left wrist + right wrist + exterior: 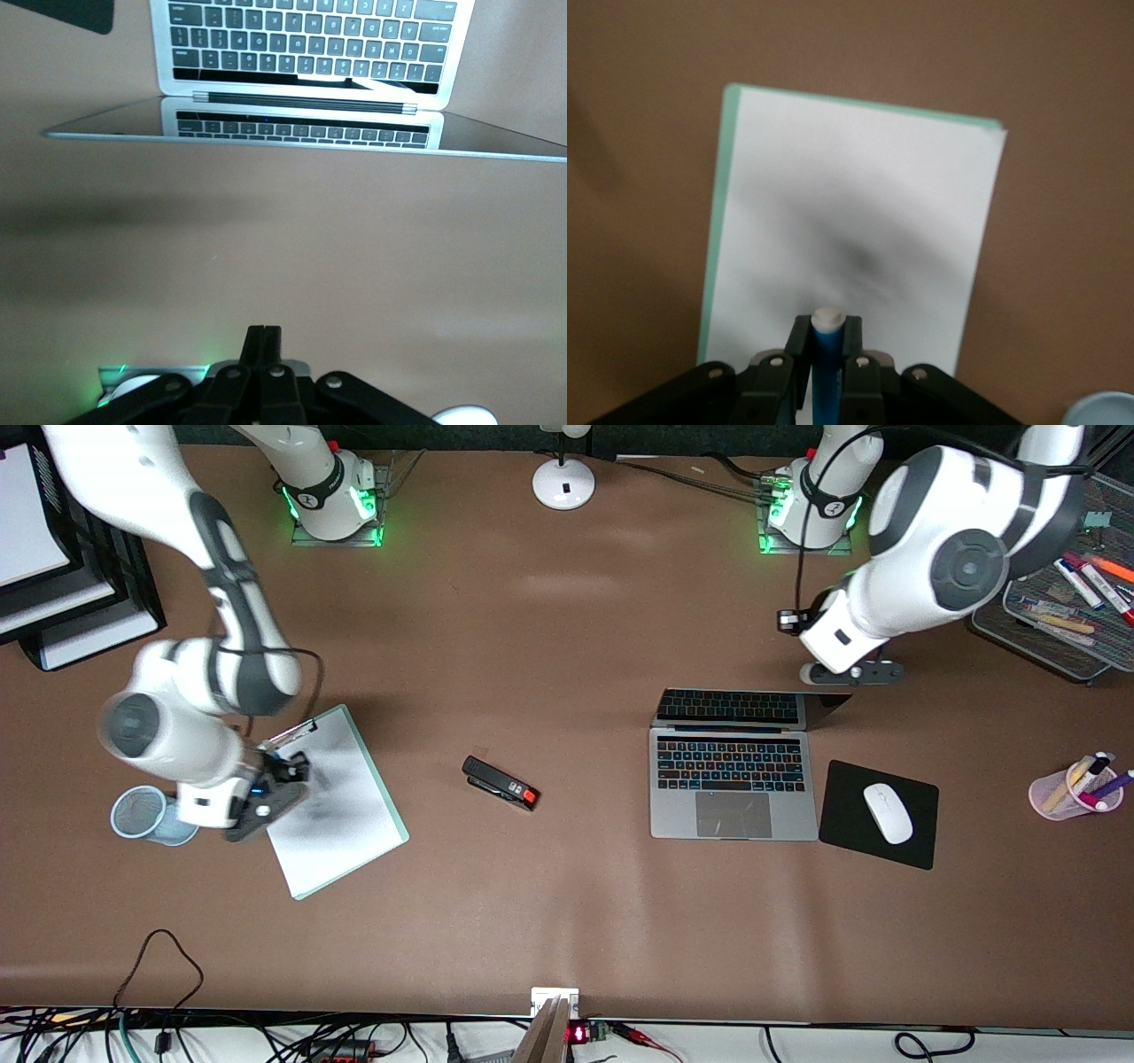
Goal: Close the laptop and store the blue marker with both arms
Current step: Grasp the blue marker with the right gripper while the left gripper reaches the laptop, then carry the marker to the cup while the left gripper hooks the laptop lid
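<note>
The laptop (pixel 732 784) lies open toward the left arm's end of the table, its lid (pixel 735 707) tilted back. In the left wrist view its keyboard (pixel 310 40) and lid edge (pixel 301 146) show. My left gripper (pixel 852 675) is shut and empty (pixel 264 332), over bare table beside the lid's corner, not touching it. My right gripper (pixel 291 769) is shut on the blue marker (pixel 827 363), whose whitish end sticks out between the fingers. It hangs over the edge of a clipboard with white paper (pixel 335 808), which also shows in the right wrist view (pixel 850 221).
A light blue mesh cup (pixel 140 812) stands beside the right gripper. A black stapler (pixel 500 782) lies mid-table. A white mouse (pixel 888 812) sits on a black mouse pad (pixel 842 779). A pink pen cup (pixel 1063 799), a mesh marker tray (pixel 1019 615) and black paper trays (pixel 89 602) line the ends.
</note>
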Controlling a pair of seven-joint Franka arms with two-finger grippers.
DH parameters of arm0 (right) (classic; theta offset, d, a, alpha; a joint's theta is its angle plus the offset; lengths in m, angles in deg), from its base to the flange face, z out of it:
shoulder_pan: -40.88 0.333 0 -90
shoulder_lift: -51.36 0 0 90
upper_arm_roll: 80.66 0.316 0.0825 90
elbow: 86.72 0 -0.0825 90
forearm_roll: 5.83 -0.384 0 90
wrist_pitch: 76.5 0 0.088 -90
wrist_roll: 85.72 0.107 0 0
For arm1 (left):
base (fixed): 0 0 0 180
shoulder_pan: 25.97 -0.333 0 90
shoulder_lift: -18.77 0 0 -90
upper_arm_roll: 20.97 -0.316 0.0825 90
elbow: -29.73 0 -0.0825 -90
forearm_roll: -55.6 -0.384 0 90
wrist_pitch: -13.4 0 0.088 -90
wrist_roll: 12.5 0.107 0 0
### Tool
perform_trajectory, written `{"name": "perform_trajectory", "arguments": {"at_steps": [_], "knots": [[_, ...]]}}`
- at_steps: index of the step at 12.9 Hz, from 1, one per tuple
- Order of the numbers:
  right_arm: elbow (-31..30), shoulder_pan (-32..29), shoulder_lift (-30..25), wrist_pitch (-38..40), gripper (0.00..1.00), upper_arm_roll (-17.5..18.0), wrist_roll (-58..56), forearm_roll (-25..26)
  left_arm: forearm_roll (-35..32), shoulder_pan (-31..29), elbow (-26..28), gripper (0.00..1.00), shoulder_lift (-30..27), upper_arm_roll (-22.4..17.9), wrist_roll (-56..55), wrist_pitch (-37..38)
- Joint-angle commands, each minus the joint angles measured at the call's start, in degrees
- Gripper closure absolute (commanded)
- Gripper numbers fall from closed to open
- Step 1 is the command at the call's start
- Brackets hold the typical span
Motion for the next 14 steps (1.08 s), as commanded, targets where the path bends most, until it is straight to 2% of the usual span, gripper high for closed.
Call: {"name": "perform_trajectory", "arguments": {"at_steps": [1,3,5,6,9,11,14], "knots": [[1.84,-3.98,-3.57,4.80,1.00,0.43,-10.29,-6.02,1.05,-0.72,4.90,1.00,-2.11,1.62,-0.72,-4.90],[3.24,-6.97,-5.68,8.56,1.00,0.34,-19.33,-11.72,0.78,-0.63,7.71,1.00,-1.76,2.86,-0.99,-11.12],[6.40,-10.92,-5.87,11.48,1.00,0.17,-30.48,-18.31,-0.44,-0.81,7.55,1.00,0.25,2.95,-0.38,-17.37],[8.24,-12.59,-5.69,12.27,1.00,0.17,-36.20,-20.69,-3.15,-0.89,7.46,1.00,1.04,3.03,-0.37,-20.27],[9.32,-18.39,-5.17,15.43,1.00,0.08,-51.66,-28.68,-5.81,-0.81,7.28,1.00,4.12,3.03,-0.29,-25.37],[9.49,-22.34,-3.50,16.40,1.00,0.08,-62.48,-34.40,-9.13,-0.90,6.85,1.00,6.14,2.95,-0.28,-29.51],[11.32,-27.54,2.02,20.36,1.00,0.08,-75.68,-43.80,-10.99,-0.98,2.03,1.00,10.71,2.95,-0.28,-31.28]]}}
